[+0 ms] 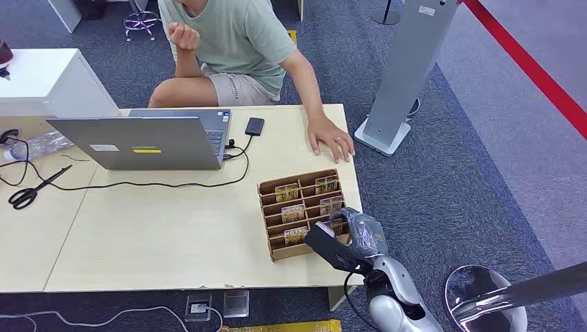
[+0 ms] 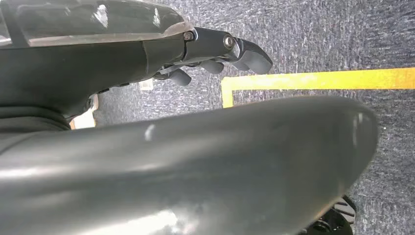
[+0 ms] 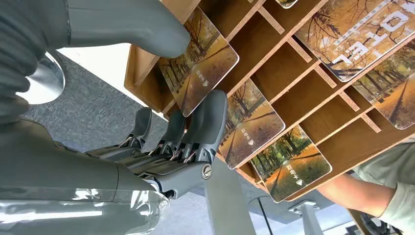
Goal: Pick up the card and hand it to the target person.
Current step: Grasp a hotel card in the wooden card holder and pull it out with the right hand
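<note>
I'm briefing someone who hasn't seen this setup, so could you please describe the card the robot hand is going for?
Start at the light wooden table and find the brown wooden card rack near its right edge. The card stands in the rack's near right corner, beside the right robot hand. Unlike the other autumn-tree cards, it sits between that hand's thumb and fingers.

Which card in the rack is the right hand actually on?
The card in the rack's near right slot, closest to the robot. The right hand has its thumb and fingers still open around it; the other cards sit untouched in their slots.
</note>
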{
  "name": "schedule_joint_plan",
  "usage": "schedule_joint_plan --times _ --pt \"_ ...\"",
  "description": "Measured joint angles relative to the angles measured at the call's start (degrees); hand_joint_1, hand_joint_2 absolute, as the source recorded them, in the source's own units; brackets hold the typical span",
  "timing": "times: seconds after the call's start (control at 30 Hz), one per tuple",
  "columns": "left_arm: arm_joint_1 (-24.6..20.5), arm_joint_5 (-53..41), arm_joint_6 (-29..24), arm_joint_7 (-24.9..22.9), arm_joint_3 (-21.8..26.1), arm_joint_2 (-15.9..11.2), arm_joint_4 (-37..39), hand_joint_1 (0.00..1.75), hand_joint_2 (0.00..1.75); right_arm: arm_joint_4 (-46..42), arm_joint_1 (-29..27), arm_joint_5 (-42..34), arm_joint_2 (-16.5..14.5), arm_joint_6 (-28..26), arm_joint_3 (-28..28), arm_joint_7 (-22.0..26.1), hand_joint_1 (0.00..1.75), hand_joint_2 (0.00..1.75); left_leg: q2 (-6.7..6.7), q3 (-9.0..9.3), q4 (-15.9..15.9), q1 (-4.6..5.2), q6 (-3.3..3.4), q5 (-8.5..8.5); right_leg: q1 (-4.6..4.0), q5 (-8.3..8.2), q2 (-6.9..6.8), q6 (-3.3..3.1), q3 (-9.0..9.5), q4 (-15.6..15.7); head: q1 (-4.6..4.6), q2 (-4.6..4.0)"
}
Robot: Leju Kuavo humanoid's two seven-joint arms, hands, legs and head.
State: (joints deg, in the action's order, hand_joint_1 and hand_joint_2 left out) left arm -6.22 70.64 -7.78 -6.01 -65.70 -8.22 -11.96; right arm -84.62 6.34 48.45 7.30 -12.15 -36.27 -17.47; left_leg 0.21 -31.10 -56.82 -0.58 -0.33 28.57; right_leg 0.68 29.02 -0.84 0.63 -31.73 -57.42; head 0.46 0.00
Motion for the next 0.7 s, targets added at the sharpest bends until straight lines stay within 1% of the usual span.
schedule_joint_plan --times 0.27,0.4,0.6,0.7 --pt "0.0 0.0 -0.02 -0.17 0.0 0.05 0.0 0.0 0.0 0.12 0.08 2.06 -0.02 -0.02 -0.47 -1.2 0.86 1.75 0.0 0.0 0.0 0.0 0.0 0.0 0.0 0.0 0.0 0.0 0.01 0.0 -0.01 0.0" --pt "0.0 0.0 -0.02 -0.17 0.0 0.07 0.0 0.0 0.0 0.14 0.1 2.11 -0.02 -0.02 -0.65 -1.28 0.93 1.75 0.0 0.01 0.0 0.0 0.0 0.0 0.0 0.0 0.0 0.0 0.01 0.0 0.02 0.01" --pt "0.0 0.0 -0.01 -0.17 0.0 0.11 0.0 0.0 0.0 0.2 0.19 1.95 -0.02 -0.02 -0.69 -1.14 0.96 1.75 0.0 0.01 -0.01 0.0 0.0 0.0 0.0 0.0 0.0 0.0 0.01 0.0 0.0 0.0" --pt "0.0 0.0 -0.01 -0.17 0.0 0.17 0.0 0.0 0.0 0.33 0.32 1.86 -0.02 0.0 -0.7 -1.04 1.06 1.75 0.0 0.01 -0.01 0.0 0.0 0.0 0.0 0.0 0.0 0.0 0.01 0.0 -0.01 0.0"
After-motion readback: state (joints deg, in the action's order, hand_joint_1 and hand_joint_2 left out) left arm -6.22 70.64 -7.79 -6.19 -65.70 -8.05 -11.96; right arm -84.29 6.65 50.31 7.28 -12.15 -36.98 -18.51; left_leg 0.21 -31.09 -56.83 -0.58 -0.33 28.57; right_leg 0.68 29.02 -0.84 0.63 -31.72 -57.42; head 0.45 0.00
